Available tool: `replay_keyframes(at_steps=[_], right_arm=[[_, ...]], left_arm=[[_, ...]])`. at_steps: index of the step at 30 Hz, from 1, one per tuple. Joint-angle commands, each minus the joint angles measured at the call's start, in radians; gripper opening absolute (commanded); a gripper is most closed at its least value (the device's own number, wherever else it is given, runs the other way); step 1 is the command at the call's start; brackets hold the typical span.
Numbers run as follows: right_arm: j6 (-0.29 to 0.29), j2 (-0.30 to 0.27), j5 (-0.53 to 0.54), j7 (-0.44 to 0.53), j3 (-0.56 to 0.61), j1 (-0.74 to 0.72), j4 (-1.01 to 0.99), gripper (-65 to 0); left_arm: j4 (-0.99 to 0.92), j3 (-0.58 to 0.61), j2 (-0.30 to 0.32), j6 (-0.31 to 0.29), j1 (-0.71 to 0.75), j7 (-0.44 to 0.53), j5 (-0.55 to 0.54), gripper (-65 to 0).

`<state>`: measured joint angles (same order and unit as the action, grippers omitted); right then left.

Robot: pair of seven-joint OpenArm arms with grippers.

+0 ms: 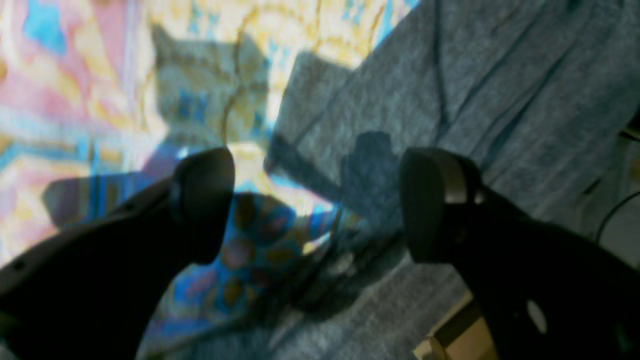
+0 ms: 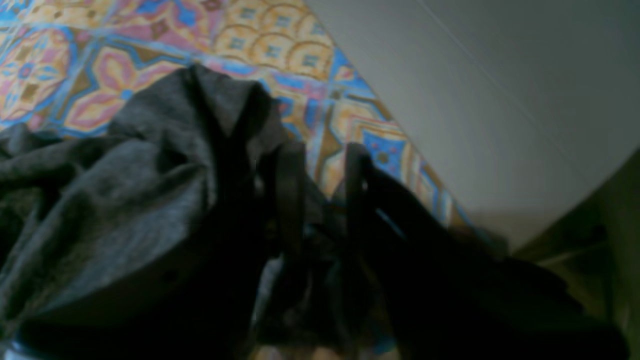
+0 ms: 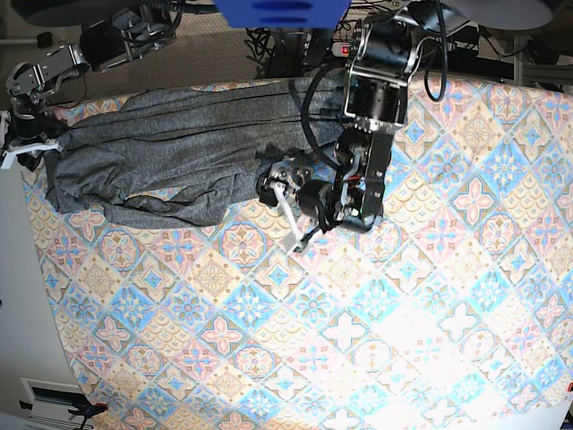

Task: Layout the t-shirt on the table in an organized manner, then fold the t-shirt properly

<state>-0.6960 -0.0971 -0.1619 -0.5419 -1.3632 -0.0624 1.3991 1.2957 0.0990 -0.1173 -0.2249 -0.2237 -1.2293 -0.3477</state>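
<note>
The dark grey t-shirt (image 3: 179,152) lies spread but wrinkled across the far left of the table (image 3: 358,340). My left gripper (image 3: 274,177) is open at the shirt's right lower edge. In the left wrist view its gripper (image 1: 320,210) straddles the shirt's edge (image 1: 450,90) and the patterned table (image 1: 75,75). My right gripper (image 3: 34,141) is at the table's far left edge. In the right wrist view its gripper (image 2: 325,190) is part open at bunched fabric of the t-shirt (image 2: 125,200), with the table (image 2: 100,75) behind.
The table's left edge runs close to my right gripper, with pale floor (image 2: 475,100) beyond it. Cables and a power strip (image 3: 340,47) lie behind the table's far edge. A blue object (image 3: 277,11) hangs at the top.
</note>
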Motion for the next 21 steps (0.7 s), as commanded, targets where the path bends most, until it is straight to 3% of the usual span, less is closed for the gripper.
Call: replay_keyframes(at_steps=[1, 6, 8, 10, 17, 21], right_arm=[[-0.002, -0.019, 0.02, 0.026, 0.0, -0.009, 0.023, -51.5], [-0.002, -0.019, 0.02, 0.026, 0.0, -0.009, 0.023, -51.6], [-0.002, -0.019, 0.02, 0.026, 0.0, -0.009, 0.023, -51.6], [-0.002, -0.019, 0.02, 0.026, 0.0, -0.011, 0.023, -51.6], [-0.002, -0.019, 0.02, 0.026, 0.0, -0.011, 0.023, -51.6], [-0.002, -0.019, 0.02, 0.026, 0.0, -0.011, 0.023, -51.6]], left_arm=[[-0.029, 0.017, -0.006, 0.006, -0.003, 0.009, 0.023, -14.5], [-0.074, 0.101, -0.008, 0.003, -0.012, 0.018, 0.022, -14.9], [-0.072, 0.135, -0.022, 0.003, -0.012, 0.013, 0.022, -18.7], [-0.072, 0.149, -0.026, 0.003, -0.01, 0.013, 0.022, -26.9], [-0.072, 0.147, -0.026, 0.008, 0.002, 0.012, 0.023, -65.0], [-0.072, 0.141, -0.023, 0.008, 0.008, 0.012, 0.025, -65.0]])
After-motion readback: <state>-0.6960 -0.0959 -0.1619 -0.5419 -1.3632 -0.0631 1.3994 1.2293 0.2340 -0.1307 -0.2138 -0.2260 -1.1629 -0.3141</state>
